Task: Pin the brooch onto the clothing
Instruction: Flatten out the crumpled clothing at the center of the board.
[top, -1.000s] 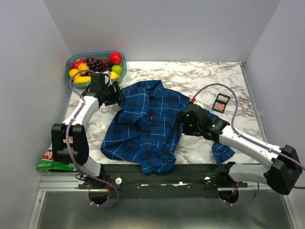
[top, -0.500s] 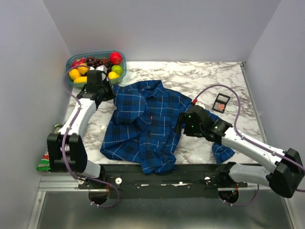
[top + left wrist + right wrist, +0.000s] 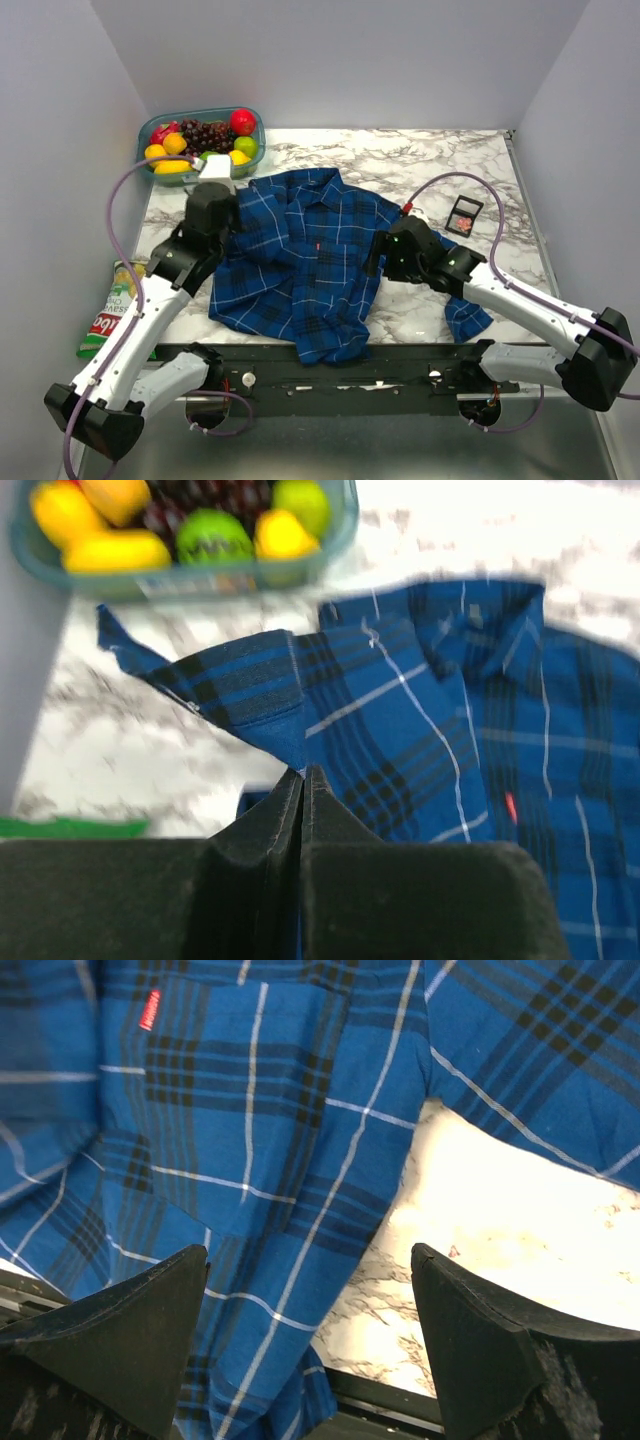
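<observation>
The clothing (image 3: 305, 260), a blue plaid shirt, lies spread across the marble table (image 3: 400, 160). My left gripper (image 3: 222, 222) is at the shirt's left side, shut on a fold of its sleeve. In the left wrist view the cloth (image 3: 400, 710) rises to a point at the gripper's (image 3: 302, 772) closed tips. My right gripper (image 3: 378, 255) hovers open over the shirt's right edge. Below it, plaid (image 3: 250, 1110) and bare marble show between its fingers (image 3: 160, 1310). The brooch (image 3: 461, 219) is a small salmon speck in a black square case, far from my left gripper.
A teal bowl of fruit (image 3: 255, 150) stands at the back left, just beyond the shirt's left shoulder, and also shows in the left wrist view (image 3: 340, 520). The black case (image 3: 470, 207) lies at the right. A snack packet (image 3: 112, 312) sits off the table's left edge.
My left gripper has shut on the shirt's left sleeve and drawn back from the fruit bowl, the arm swinging down and left. The sleeve has risen to a point. My right arm barely moved.
</observation>
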`<state>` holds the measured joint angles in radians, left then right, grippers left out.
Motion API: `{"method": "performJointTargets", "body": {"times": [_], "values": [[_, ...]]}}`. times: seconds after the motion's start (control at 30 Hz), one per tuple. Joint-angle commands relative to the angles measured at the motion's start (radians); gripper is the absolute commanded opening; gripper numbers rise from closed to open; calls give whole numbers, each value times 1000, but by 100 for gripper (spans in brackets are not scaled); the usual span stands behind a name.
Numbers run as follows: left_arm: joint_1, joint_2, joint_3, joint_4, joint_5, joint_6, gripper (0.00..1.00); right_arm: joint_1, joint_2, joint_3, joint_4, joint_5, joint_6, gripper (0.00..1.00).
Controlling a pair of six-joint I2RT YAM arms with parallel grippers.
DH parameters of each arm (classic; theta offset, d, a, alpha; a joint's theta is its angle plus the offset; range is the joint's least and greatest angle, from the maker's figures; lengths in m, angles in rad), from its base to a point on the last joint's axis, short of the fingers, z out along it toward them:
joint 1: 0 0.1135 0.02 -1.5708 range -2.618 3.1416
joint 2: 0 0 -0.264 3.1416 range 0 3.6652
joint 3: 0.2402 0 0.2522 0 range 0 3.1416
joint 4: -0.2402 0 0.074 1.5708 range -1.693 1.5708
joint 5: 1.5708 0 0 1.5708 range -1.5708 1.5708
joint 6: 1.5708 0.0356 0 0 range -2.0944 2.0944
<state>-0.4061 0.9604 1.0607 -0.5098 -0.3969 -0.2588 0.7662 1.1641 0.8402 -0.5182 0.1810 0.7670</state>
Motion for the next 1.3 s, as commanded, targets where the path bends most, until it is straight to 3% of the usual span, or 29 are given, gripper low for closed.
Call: {"method": "performJointTargets", "body": {"times": [0.0, 0.07, 0.17, 0.2, 0.3, 0.4, 0.6, 0.7, 0.77, 0.87, 1.0, 1.07, 1.1, 1.2, 1.23, 1.27], "values": [[-152, -9, -131, -133, -1, -123, 8, -2, 28, 60, -8, 23, -15, 90], [-250, 3, -163, -125, 67, -135, 9, -1, 39, 69, -8, 20, -20, 90], [-319, 26, -177, -75, 196, -90, 35, -1, 52, 91, -9, 20, -28, 90], [-321, 21, -177, -65, 270, -79, 54, -2, 55, 97, -11, 20, -32, 90], [-321, -34, -145, -42, 328, -50, 83, -1, 68, 125, -25, 20, -38, 89], [-316, -98, -79, -39, 336, -28, 99, -1, 78, 148, -6, 0, -43, 88], [-212, -107, 59, -215, 201, -62, 99, 27, 172, 278, 50, -60, -64, 87], [-85, -107, 74, -315, 204, -77, 99, 51, 248, 391, 43, -63, -83, 87], [1, -104, 52, -363, 223, -80, 99, 70, 291, 454, 44, -64, -92, 87], [45, -97, 1, -386, 280, -83, 99, 90, 383, 574, 43, -72, -110, 87], [50, -71, -60, -371, 338, -82, 99, 101, 512, 732, 29, -89, -133, 87], [50, -58, -82, -328, 438, -76, 99, 111, 589, 825, 23, -92, -140, 87], [50, -58, -93, -300, 475, -80, 94, 114, 614, 855, 14, -95, -146, 87], [49, -19, -128, -243, 613, -95, 65, 125, 710, 970, -3, -104, -161, 87], [49, 18, -134, -237, 639, -103, 50, 127, 730, 993, -11, -106, -164, 87], [47, 32, -143, -234, 667, -105, 44, 130, 749, 1013, -17, -106, -169, 87]]}}
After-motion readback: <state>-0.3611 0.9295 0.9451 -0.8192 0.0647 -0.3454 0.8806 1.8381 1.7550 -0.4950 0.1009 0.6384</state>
